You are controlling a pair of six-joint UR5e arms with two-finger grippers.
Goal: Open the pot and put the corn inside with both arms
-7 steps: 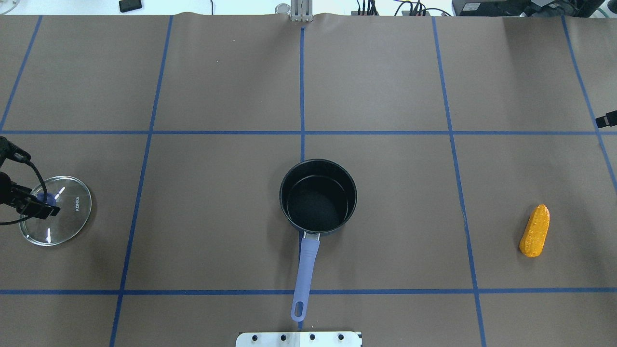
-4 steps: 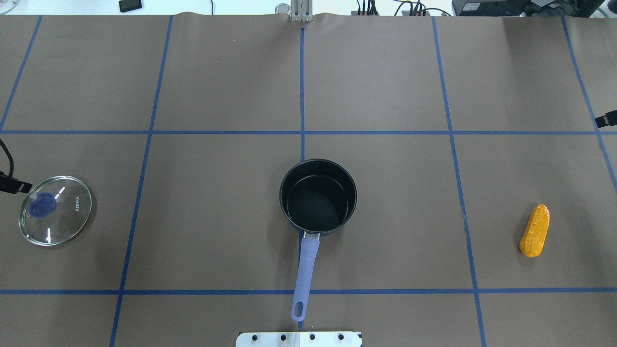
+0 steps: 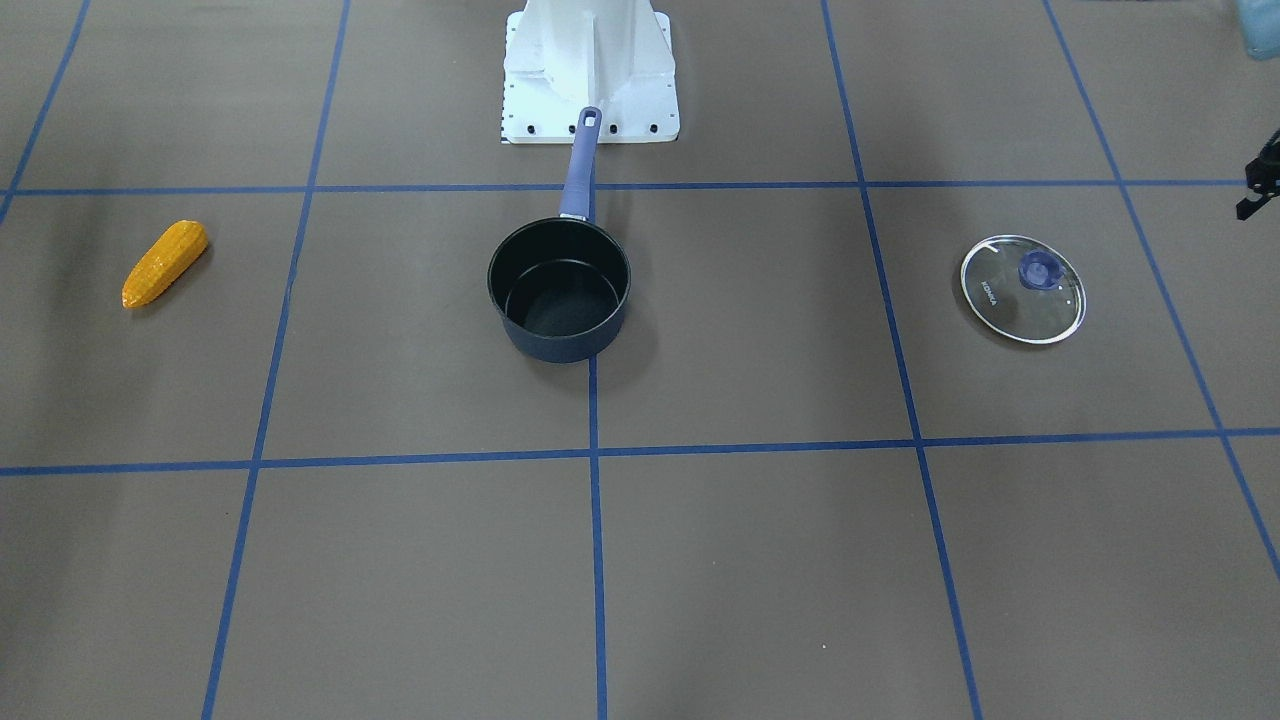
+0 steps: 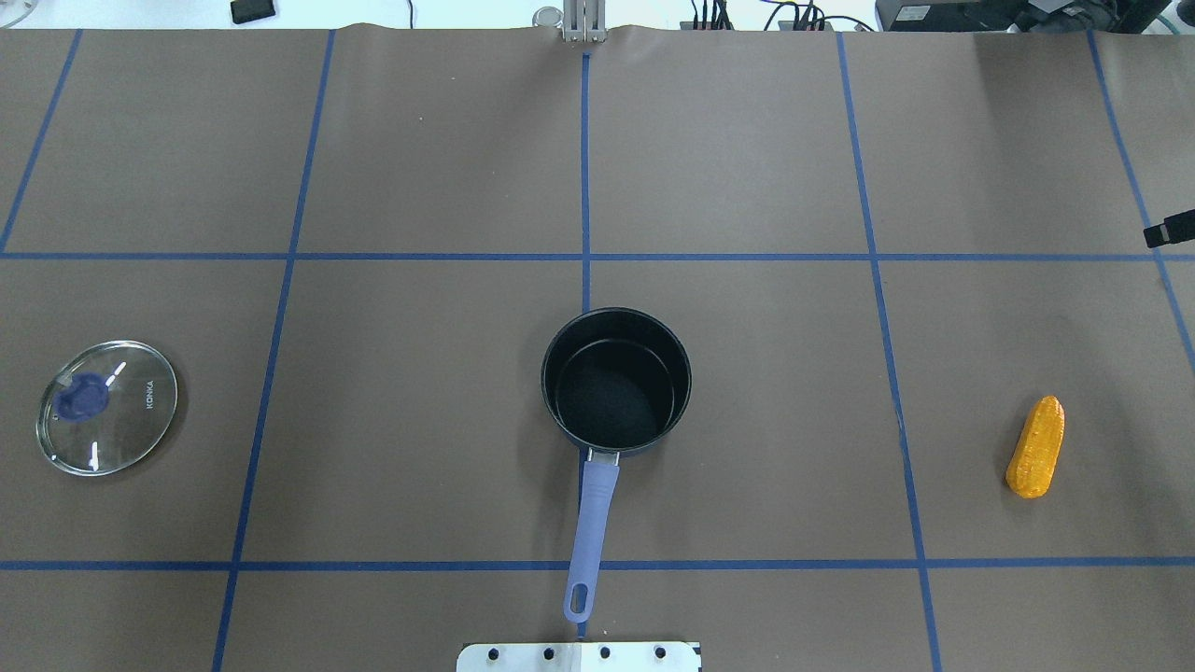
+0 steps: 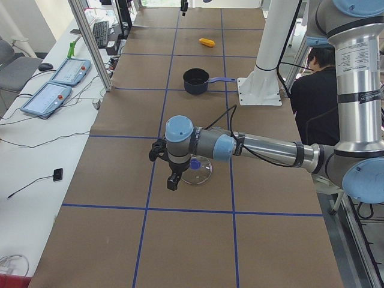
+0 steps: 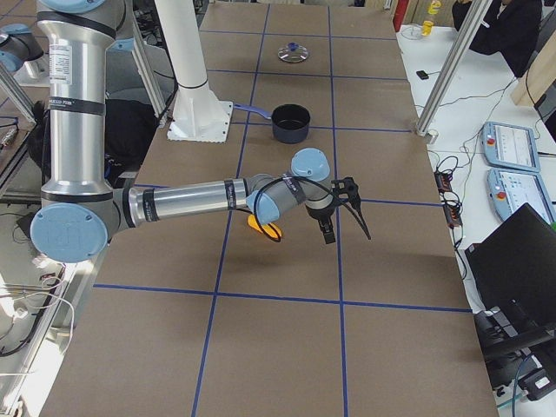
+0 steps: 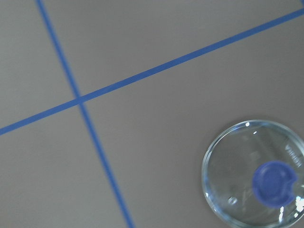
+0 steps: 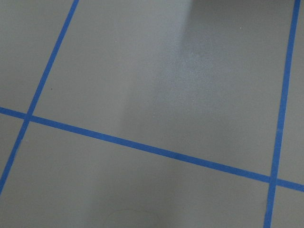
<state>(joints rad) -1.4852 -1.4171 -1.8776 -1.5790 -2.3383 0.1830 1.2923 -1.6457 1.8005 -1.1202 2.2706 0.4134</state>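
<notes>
The dark-blue pot (image 4: 616, 329) stands open in the middle of the table, its handle (image 4: 593, 523) pointing to the robot base; it also shows in the front view (image 3: 560, 340). The corn (image 4: 1036, 448) lies on the table at the right, also seen in the front view (image 3: 165, 263). My left gripper (image 5: 171, 177) hovers beside the glass lid (image 4: 107, 408), out of the overhead view; I cannot tell if it is open. Only a black tip of my right gripper (image 4: 1169, 230) shows at the right edge, far beyond the corn; I cannot tell its state.
The glass lid with blue knob (image 3: 1022, 288) lies flat at the table's left, also in the left wrist view (image 7: 256, 173). The white base block (image 4: 579, 656) sits at the near edge. The brown mat has blue tape lines (image 4: 585, 168).
My left gripper has drawn back from above the lid's knob to the left, out of the overhead view. The lid stays on the table. The right gripper's tip has shifted slightly.
</notes>
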